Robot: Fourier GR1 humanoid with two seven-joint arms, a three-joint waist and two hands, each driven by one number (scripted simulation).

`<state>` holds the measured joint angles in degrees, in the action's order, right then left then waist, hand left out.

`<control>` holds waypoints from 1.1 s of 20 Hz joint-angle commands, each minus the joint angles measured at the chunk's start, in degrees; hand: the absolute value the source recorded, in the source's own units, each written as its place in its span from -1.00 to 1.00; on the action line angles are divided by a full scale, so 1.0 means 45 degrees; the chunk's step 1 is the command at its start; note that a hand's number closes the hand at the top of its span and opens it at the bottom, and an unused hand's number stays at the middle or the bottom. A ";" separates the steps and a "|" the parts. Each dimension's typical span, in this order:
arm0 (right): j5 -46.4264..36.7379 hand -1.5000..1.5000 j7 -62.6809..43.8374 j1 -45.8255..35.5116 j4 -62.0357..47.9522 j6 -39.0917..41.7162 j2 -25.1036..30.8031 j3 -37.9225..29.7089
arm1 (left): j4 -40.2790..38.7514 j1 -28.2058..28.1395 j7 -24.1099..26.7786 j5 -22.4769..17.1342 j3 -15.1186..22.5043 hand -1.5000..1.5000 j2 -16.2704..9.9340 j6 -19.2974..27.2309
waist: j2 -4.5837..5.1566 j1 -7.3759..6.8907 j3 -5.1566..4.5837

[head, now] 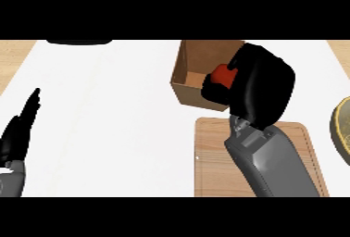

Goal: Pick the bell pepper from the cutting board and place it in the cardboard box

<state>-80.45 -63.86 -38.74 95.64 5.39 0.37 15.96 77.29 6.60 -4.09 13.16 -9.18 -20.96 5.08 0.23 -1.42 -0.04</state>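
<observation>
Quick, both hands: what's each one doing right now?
Right hand: shut on the bell pepper, above the cardboard box.
Left hand: open, holding nothing, resting at the left edge.

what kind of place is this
Probably a kitchen counter set up for food prep. A rectangular wooden cutting board lies on a white countertop, the right hand holds a red bell pepper over an open brown cardboard box, and a round plate's rim shows at the right edge.

Right hand [256, 83] curled round red bell pepper [222, 73] over cardboard box [195, 60].
</observation>
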 commanded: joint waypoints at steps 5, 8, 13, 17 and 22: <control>0.1561 1.00 -0.0201 -0.2945 -0.4278 -0.2776 -0.0080 -0.3070 | -0.0265 0.0326 0.0115 -0.0117 -0.0080 0.00 -0.0043 -0.0288 | 0.0081 -0.0106 0.0006; 0.2019 1.00 0.1241 -0.3131 -0.5889 -0.4063 0.0296 -0.4164 | -0.0690 0.0523 0.0488 0.0136 -0.0136 0.00 0.0069 0.0097 | 0.0099 0.0002 0.0007; 0.1896 1.00 0.1522 -0.4660 -1.0017 -0.5995 -0.0059 -0.5176 | -0.0004 0.0166 0.0159 0.0188 0.0067 0.00 0.0214 0.0001 | 0.0149 -0.0297 0.0009; 0.1711 1.00 0.1714 -0.5701 -1.2219 -0.6850 0.0729 -0.5938 | -0.0253 0.0844 -0.0212 0.0289 0.0127 0.00 0.0168 -0.0091 | 0.0146 -0.0187 0.0008; 0.3245 -1.00 0.2435 -0.5631 -1.3842 -0.8451 0.0676 -0.7605 | -0.0096 0.0225 0.0314 0.0183 0.0073 0.00 0.0204 -0.0169 | 0.0247 -0.0485 0.0020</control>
<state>-69.18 -53.32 -62.32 39.73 -26.60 2.88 -13.59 76.39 8.48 -3.20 14.17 -8.82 -19.85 4.93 1.15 -3.05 0.02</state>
